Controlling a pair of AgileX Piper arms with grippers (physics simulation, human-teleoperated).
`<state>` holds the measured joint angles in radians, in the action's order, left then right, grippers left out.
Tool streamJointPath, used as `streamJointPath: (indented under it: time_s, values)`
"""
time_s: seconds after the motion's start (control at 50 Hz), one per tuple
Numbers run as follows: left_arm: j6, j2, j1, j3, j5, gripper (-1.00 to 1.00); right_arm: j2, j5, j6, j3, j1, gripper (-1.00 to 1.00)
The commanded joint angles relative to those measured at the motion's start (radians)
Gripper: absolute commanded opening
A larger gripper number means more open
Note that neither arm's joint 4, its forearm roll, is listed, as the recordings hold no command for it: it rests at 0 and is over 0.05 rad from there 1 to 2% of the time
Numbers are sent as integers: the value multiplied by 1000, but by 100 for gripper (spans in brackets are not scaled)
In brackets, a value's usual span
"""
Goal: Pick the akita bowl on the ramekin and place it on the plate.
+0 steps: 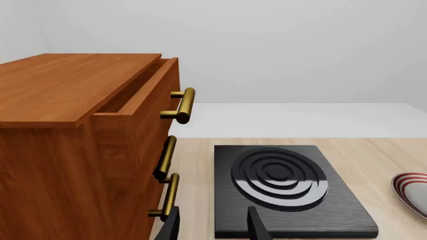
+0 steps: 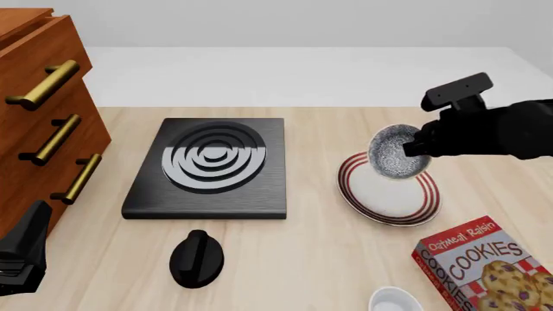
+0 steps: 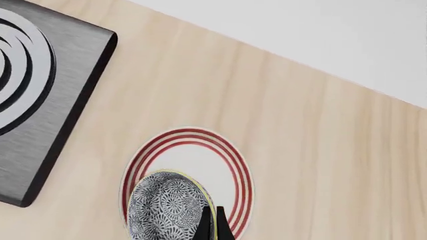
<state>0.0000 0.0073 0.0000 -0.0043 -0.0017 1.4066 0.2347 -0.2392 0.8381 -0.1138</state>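
The speckled black-and-white akita bowl (image 2: 395, 154) hangs tilted on its side over the red-ringed plate (image 2: 348, 184), with my right gripper (image 2: 420, 146) shut on its rim. The right wrist view shows the bowl (image 3: 163, 207) against the plate (image 3: 193, 150), pinched by the right gripper (image 3: 213, 226). A plain white ramekin (image 2: 393, 302) sits at the near table edge, with nothing on it. My left gripper (image 2: 22, 254) waits at the near left, beside the cabinet. Its fingers stand apart and hold nothing in the left wrist view (image 1: 213, 227), where an edge of the plate (image 1: 410, 192) shows.
A black stove (image 2: 207, 165) with a ringed burner lies mid-table, a black knob (image 2: 197, 258) in front of it. A wooden drawer cabinet (image 2: 39, 123) with brass handles stands at the left, its top drawer slightly open. A red cookie box (image 2: 484, 262) lies near right.
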Motion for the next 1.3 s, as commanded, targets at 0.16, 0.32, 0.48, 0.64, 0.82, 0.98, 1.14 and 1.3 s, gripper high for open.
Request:
streamJointPath:
  time_s: [0.16,0.32,0.48,0.64,0.82,0.98,1.14,1.3]
  values:
    - [0,0,0,0,0,100,89,-52,3,13,27,-100]
    - [0,0,0,0,0,100,134,-75,4,15,33,-100]
    - [0,0,0,0,0,100,158,-72,12,34,39,-100]
    - [0,0,0,0,0,100,187,-75,14,37,40,-100]
    - [0,0,0,0,0,100,222,-121,25,3,26,-100]
    - [0,0,0,0,0,100,235,-155,31,-29,16,-100]
    - [0,0,0,0,0,100,270,-195,29,-49,20,-100]
    - [0,0,0,0,0,100,291,-216,35,-51,23,-100]
